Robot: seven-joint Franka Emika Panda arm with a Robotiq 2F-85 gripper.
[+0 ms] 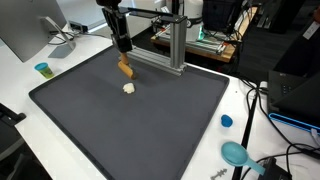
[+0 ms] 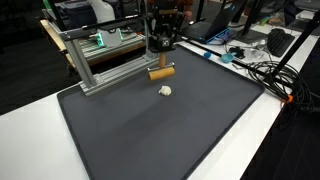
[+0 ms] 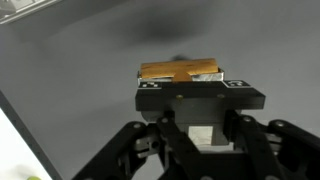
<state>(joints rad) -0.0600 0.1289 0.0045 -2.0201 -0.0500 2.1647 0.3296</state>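
My gripper hangs over the far part of a dark grey mat, near its back edge. It is shut on an orange-brown roller, which it holds level well above the mat. In the other exterior view the gripper holds the roller crosswise. A small white lump lies on the mat just in front of the roller and apart from it; it also shows in an exterior view. In the wrist view the roller shows past the gripper; the fingertips are hidden.
An aluminium frame stands right behind the gripper at the mat's back edge, also seen in an exterior view. A blue cup, a blue cap and a teal scoop sit off the mat. Cables lie beside it.
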